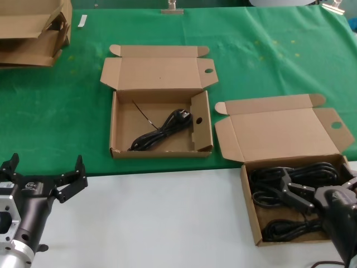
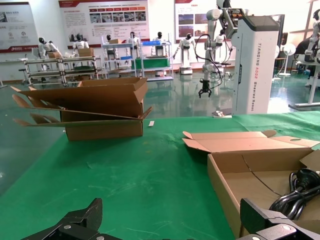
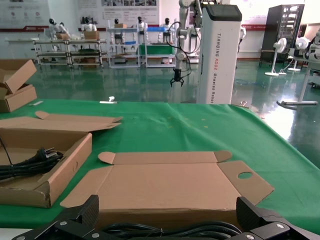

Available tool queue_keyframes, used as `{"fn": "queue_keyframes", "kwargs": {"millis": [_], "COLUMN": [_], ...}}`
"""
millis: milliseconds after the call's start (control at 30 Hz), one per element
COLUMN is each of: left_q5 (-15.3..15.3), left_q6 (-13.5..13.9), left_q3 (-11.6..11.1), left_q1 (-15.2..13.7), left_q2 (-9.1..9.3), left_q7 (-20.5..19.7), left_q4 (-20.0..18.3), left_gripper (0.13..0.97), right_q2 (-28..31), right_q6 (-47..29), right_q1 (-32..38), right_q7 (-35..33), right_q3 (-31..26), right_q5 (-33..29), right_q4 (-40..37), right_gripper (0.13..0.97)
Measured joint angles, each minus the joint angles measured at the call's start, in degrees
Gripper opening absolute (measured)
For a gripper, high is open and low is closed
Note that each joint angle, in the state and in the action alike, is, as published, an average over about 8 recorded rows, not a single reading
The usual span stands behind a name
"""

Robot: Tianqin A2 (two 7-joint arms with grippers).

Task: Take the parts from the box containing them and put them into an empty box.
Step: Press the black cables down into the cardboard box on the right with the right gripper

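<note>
**A:** What is laid out, biggest things first?

**B:** A desk [image 1: 167, 223], green cloth over its far half and bare white near the robot. At ten o'clock in the head view sits a stack of open cardboard [image 1: 33, 33] boxes. At the centre, toward twelve o'clock, lies the partitioned box [image 1: 162, 125] with its lid thrown back; one black cable [image 1: 162, 131] already rests inside it. At four o'clock, on the white surface, is the source box [image 1: 293, 201], lid open, with several looped cables [image 1: 290, 178] filling it.

**A:** And the arms?

**B:** The right hand [image 1: 318, 192] hangs low over the source box with its fingers spread apart above the cables; I judge it holds nothing. The left hand [image 1: 47, 178] waits at eight o'clock, well apart from both boxes, its fingers also apart.

**A:** Which step is this?

**B:** It looks like the start of another pick: one cable delivered, more remaining.

**A:** What does the next move need?

**B:** Probably lowering the right hand onto one bundle, closing on that loop alone without snagging its neighbours, then lifting clear of the box wall and carrying it toward eleven o'clock into the partitioned box.
</note>
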Motion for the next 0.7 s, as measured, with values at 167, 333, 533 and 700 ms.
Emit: {"fn": "queue_keyframes", "kwargs": {"millis": [167,333,533,700], "left_q5": [0.00,0.00,0.00,0.00], "left_q6": [0.00,0.00,0.00,0.00], "left_q3": [0.00,0.00,0.00,0.00], "left_q1": [0.00,0.00,0.00,0.00], "left_q2": [0.00,0.00,0.00,0.00], "left_q7": [0.00,0.00,0.00,0.00], "left_q4": [0.00,0.00,0.00,0.00], "left_gripper": [0.966,0.966,0.966,0.966], "right_q2": [0.00,0.00,0.00,0.00], "right_q6": [0.00,0.00,0.00,0.00], "right_q1": [0.00,0.00,0.00,0.00], "right_q7": [0.00,0.00,0.00,0.00], "right_q3": [0.00,0.00,0.00,0.00], "right_q5": [0.00,0.00,0.00,0.00], "right_q4": [0.00,0.00,0.00,0.00], "right_gripper": [0.966,0.966,0.966,0.966]}}
